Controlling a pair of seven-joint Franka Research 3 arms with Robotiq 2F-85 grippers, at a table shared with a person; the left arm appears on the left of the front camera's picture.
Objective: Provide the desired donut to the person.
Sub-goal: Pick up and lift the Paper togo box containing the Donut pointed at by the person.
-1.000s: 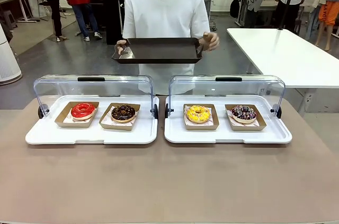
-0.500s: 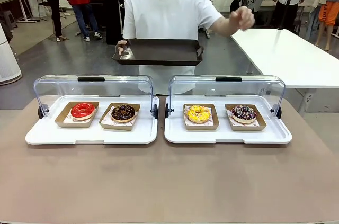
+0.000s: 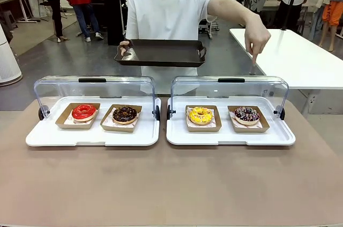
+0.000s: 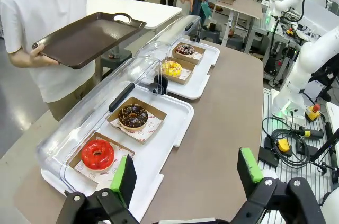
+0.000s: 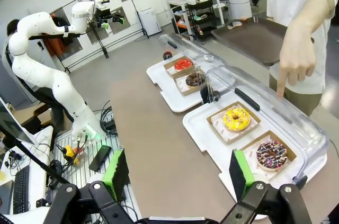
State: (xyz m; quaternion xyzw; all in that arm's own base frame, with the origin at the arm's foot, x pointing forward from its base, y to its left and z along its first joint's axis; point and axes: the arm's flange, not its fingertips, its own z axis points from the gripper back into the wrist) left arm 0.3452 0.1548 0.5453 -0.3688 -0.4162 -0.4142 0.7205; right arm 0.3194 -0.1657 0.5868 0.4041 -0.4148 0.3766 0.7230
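Upper right, the person's hand [image 3: 258, 41] points down over the sprinkled donut [image 3: 246, 114]; left claw [image 4: 186, 170] and right claw [image 5: 177, 172] gape wide.

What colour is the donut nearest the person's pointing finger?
The donut: dark chocolate with multicoloured sprinkles; clearest in right wrist view.
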